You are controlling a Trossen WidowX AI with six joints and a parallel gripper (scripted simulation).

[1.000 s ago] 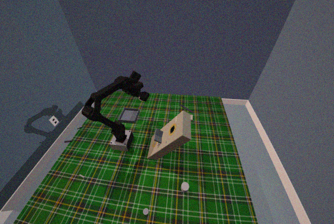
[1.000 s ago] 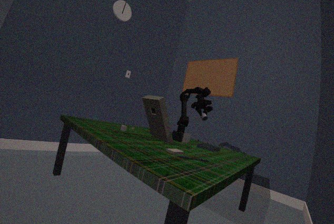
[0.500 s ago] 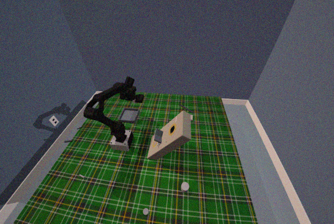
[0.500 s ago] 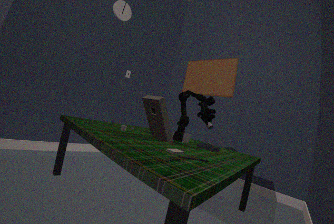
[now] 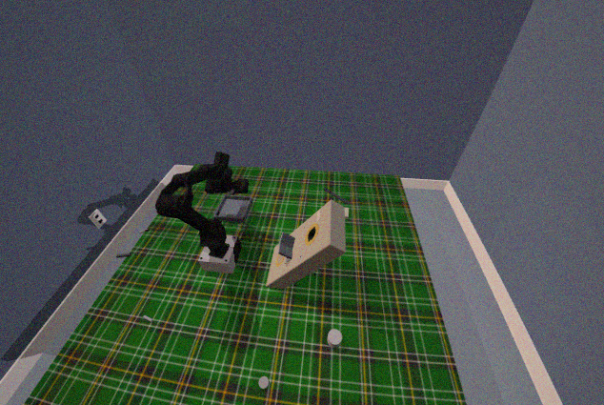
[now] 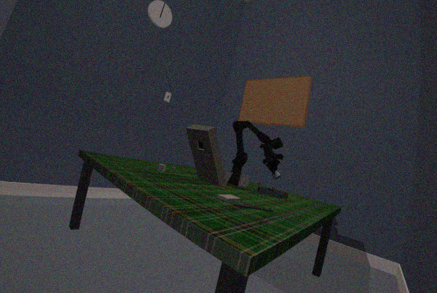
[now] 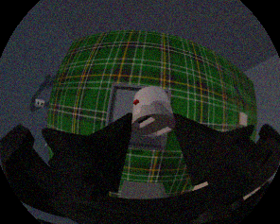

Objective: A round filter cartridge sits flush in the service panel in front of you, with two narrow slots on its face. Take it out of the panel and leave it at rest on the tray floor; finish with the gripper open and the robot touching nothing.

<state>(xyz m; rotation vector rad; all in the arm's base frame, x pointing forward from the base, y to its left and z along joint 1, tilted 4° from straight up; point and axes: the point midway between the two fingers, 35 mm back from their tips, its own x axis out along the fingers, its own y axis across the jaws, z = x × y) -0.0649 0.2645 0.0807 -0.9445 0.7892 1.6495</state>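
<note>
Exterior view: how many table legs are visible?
3: left leg, right leg, and near leg, cut off by the picture's bottom edge. A fourth may be hidden behind the tabletop.

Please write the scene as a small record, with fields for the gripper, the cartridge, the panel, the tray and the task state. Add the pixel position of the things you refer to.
gripper: shut on the cartridge, raised above the table
cartridge (image 6: 277, 174) (image 7: 151, 103): white, with a red mark on its side, out of the panel
panel (image 5: 319, 244) (image 6: 206, 157): standing on the table (image 5: 375, 293) (image 6: 169, 205), its round opening dark
tray (image 5: 218, 210) (image 6: 273, 192) (image 7: 112, 105): on the table, cartridge not in it
task state: removal done; placing and release remain
</note>
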